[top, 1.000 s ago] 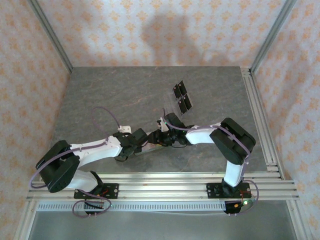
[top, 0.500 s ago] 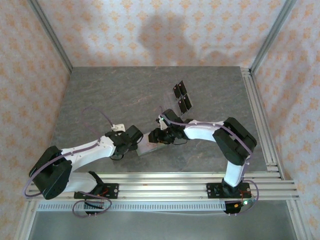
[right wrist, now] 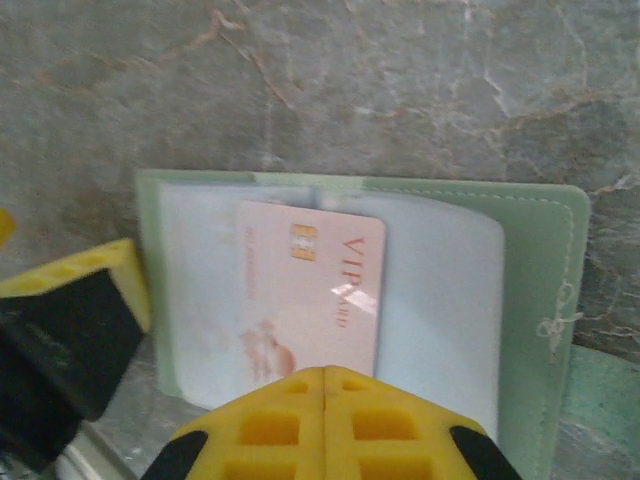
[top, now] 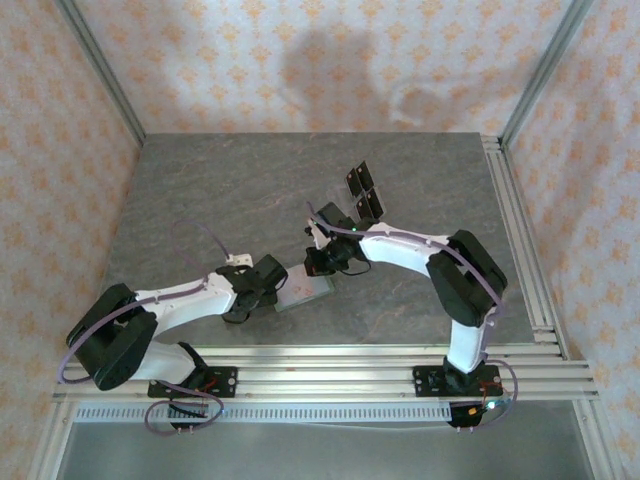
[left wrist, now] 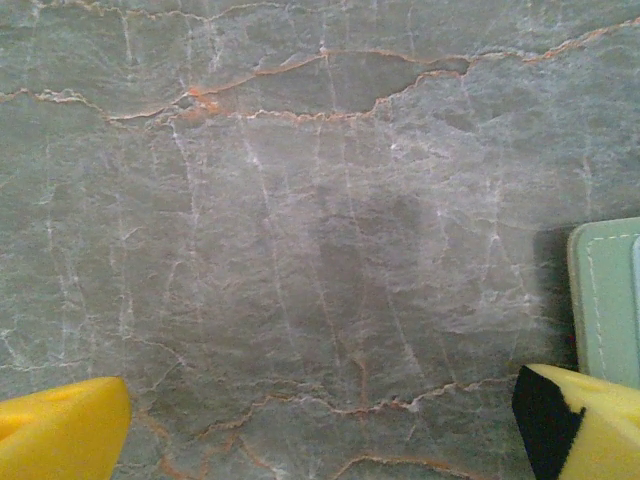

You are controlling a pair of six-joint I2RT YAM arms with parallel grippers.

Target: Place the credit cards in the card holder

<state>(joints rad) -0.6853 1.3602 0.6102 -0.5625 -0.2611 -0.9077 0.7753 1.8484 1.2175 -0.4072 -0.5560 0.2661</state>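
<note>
Now presses the right gripper (right wrist: 325, 382) together on nothing, half spread a second ago, just over the pale pink card (right wrist: 310, 290) lying inside the unfolded card holder (right wrist: 535, 300); reads as one card let go and delivered. Holds the left gripper (left wrist: 320, 430) spread wide beside the holder's edge. Leaves four black cards (top: 371, 206) farther back on the table, yet to fetch.
</note>
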